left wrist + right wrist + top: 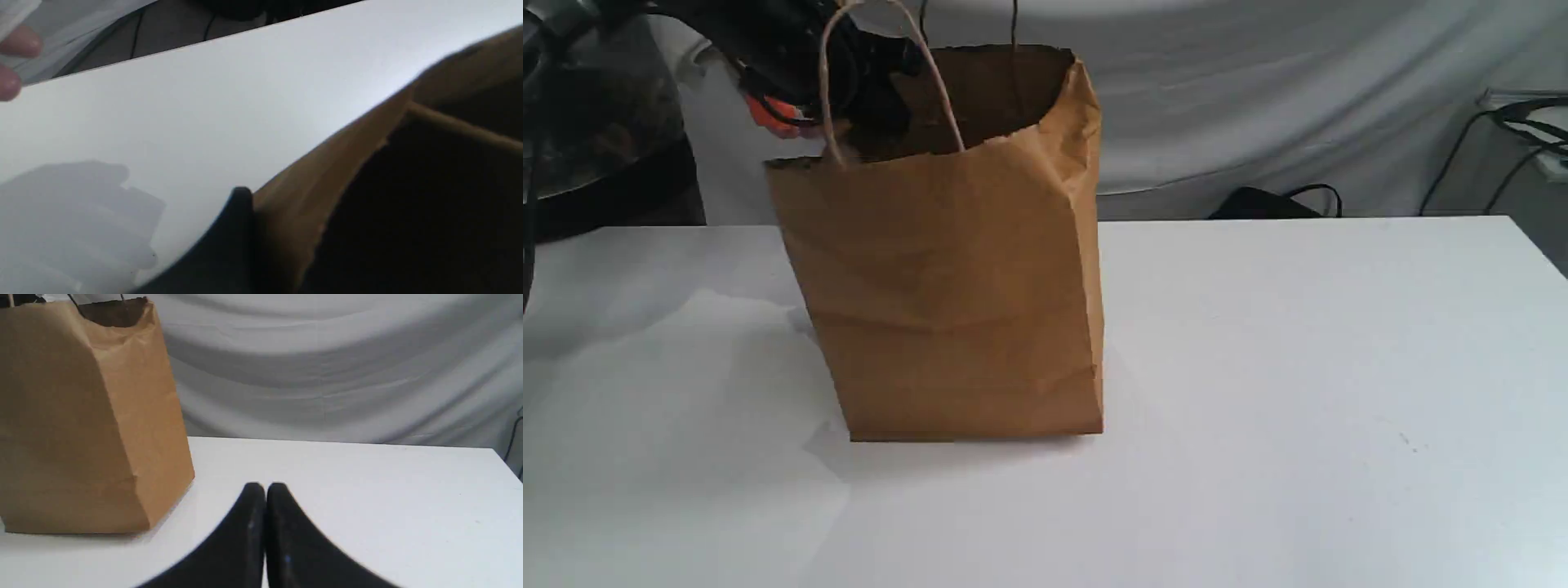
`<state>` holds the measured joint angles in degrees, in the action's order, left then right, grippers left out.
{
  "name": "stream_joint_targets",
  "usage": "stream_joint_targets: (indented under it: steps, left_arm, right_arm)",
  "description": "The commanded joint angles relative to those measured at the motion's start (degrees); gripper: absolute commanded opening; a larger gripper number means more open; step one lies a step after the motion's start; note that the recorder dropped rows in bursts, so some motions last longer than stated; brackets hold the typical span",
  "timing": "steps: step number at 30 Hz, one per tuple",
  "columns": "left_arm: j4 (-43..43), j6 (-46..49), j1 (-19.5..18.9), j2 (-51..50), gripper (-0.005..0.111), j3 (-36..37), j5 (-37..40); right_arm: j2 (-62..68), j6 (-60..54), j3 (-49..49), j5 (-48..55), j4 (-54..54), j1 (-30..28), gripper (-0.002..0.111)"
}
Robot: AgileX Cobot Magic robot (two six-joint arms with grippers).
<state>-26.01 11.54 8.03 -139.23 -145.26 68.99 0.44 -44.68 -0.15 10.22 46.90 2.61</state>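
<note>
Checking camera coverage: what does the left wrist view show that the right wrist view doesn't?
Left wrist only: the paper bag's dark inside close up, one left gripper finger beside its rim, a person's fingertips at the frame edge. Right wrist only: the bag top to bottom, upright, and the shut right gripper. Both: the bag and the white table.

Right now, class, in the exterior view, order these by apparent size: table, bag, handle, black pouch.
1. Table
2. Bag
3. Handle: wider spread than the pouch
4. Black pouch: it sits farther back, behind the table.
</note>
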Motion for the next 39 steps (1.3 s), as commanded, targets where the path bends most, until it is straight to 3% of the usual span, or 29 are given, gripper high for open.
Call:
stream_joint_targets:
  steps: [1,16,29,33,39]
  left_arm:
    - [-0.5,-1.6,-0.1,0.0,0.0,-0.1,-0.2]
    - [-0.2,-4.0,-0.1,0.0,0.0,-0.1,-0.2]
    - [7.8,-4.0,-0.1,0.0,0.0,-0.1,1.0]
    - [7.3,-3.0,-0.1,0.0,0.0,-0.1,1.0]
    - [3.3,1.3,-0.1,0.0,0.0,-0.1,1.0]
  right_arm:
    - [-0.1,0.0,0.2,-0.5,0.4,0.2,0.0]
    - [-0.1,-1.0,0.2,-1.3,-0.9,0.2,0.0]
    - [-0.1,4.8,0.2,-22.2,13.9,0.2,0.0]
    - [-0.1,16.2,0.2,-23.0,5.5,0.2,0.0]
    - [-0.1,49.8,0.2,-31.7,-30.1,0.2,0.0]
